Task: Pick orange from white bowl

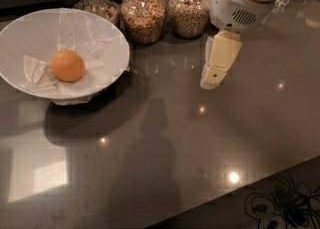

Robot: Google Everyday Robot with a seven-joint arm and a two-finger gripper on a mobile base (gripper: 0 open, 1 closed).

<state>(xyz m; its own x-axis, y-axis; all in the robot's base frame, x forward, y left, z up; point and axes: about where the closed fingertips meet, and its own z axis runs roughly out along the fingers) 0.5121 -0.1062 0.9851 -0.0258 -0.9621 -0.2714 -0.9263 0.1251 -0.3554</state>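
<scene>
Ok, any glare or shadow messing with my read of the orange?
Camera view: the orange in the white bowl is evenly lit, no glare; bright reflections sit only on the dark countertop; the gripper hangs right of the bowl, its shadow on the countertop, clear of the bowl.

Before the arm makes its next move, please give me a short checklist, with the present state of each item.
1. The orange lies in the white bowl, uncovered: ok.
2. The white bowl stands upright on the countertop: ok.
3. The end effector is above the orange: not ok; it hangs over the countertop, right of the bowl.
4. The way from the end effector to the bowl is free of the glass jars, which stand at the back: ok.
5. The end effector is ready to grasp: cannot tell.
</scene>
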